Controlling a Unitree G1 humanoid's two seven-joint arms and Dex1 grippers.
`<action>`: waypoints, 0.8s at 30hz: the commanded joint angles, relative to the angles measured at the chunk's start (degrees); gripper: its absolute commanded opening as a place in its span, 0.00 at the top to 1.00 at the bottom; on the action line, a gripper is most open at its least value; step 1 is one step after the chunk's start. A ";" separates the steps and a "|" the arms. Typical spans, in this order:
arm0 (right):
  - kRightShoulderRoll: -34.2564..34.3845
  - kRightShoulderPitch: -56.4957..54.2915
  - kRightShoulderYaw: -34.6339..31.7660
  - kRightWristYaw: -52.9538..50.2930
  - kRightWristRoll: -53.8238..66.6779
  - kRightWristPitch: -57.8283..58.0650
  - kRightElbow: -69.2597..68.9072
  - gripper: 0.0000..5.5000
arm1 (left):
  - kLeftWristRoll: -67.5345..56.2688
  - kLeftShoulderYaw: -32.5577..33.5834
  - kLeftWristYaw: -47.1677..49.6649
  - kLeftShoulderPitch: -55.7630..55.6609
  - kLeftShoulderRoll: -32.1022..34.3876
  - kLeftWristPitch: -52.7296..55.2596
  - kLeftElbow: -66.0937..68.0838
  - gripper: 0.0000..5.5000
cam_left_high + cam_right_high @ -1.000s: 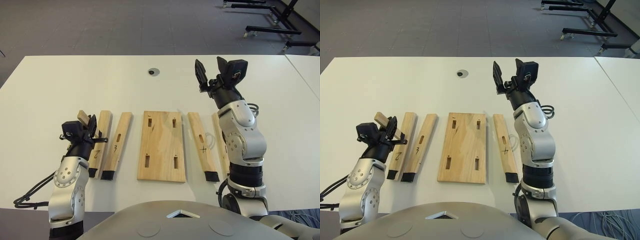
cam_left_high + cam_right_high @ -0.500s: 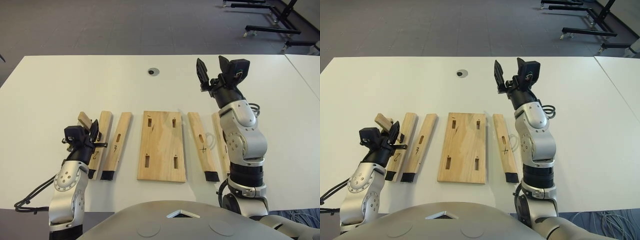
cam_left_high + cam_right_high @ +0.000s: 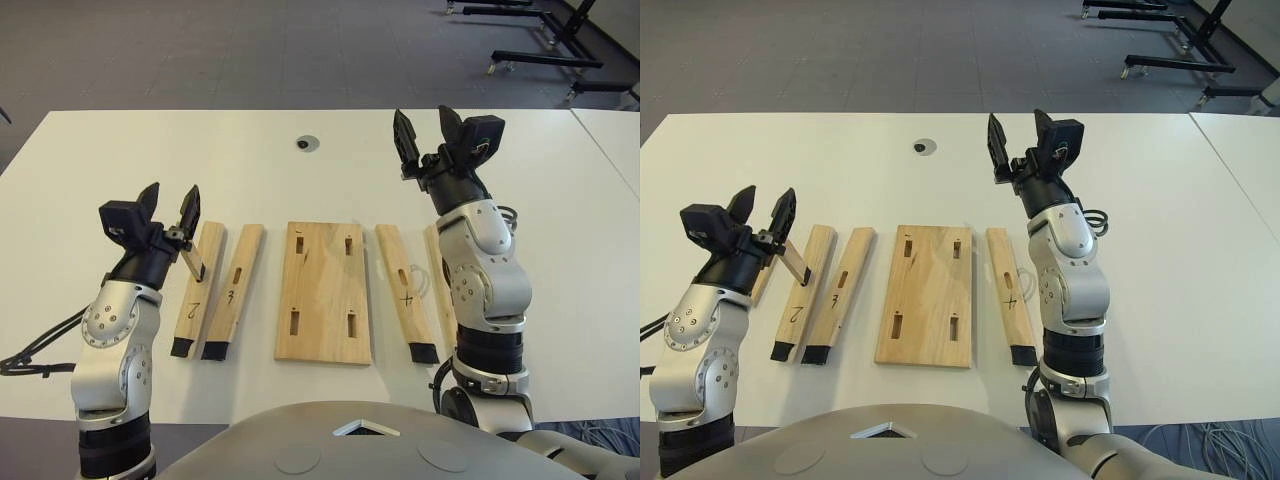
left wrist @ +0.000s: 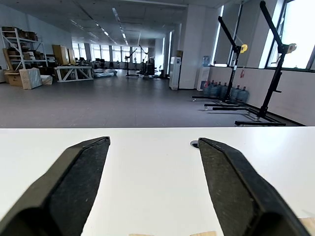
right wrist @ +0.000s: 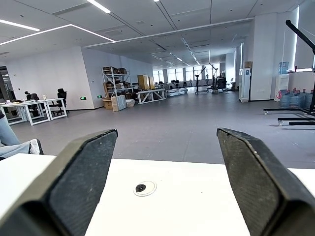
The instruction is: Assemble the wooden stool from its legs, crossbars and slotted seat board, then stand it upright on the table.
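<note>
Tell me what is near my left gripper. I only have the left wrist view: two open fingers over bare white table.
Observer: The leg marked 2 lies flat just to the right of the left gripper.
Operator: Where is the seat board?
Observer: The seat board lies flat farther right, past the leg marked 3, with its four slots facing up.
Operator: And the right arm?
Observer: The right gripper is open and held up over the far part of the table, beyond the board.
</note>
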 commanded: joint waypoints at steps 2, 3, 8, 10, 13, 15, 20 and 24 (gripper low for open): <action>0.39 0.30 0.27 0.33 0.28 -1.01 1.13 0.32 | -3.15 -0.45 -2.38 -0.32 1.26 2.06 -2.04 0.27; 0.58 0.73 0.44 0.29 0.09 -1.35 1.45 0.32 | -3.84 -0.30 -2.59 -0.74 1.39 2.47 -2.20 0.25; 1.03 1.38 0.88 0.07 -0.11 -2.36 2.25 0.32 | -5.72 2.53 -2.50 -4.52 3.08 3.35 -1.83 0.11; 1.44 1.63 1.67 0.09 -0.35 -2.86 2.75 0.32 | -6.42 3.00 -2.39 -7.22 3.86 3.71 -2.02 0.05; 1.98 1.61 2.44 0.02 -0.49 -3.46 3.25 0.32 | -8.80 3.61 -1.67 -10.91 4.33 5.80 -2.47 0.03; 2.22 1.40 2.81 0.07 -0.56 -3.92 3.66 0.32 | -10.52 3.12 -1.03 -12.39 4.15 7.42 -3.40 0.03; 2.43 0.75 2.86 0.05 -0.76 -4.79 4.73 0.32 | -12.05 1.93 0.55 -14.66 4.39 10.87 -3.82 0.03; 2.40 0.60 2.72 -0.03 -0.88 -5.34 5.10 0.32 | -10.40 -0.16 1.36 -16.32 5.01 11.88 -3.02 0.03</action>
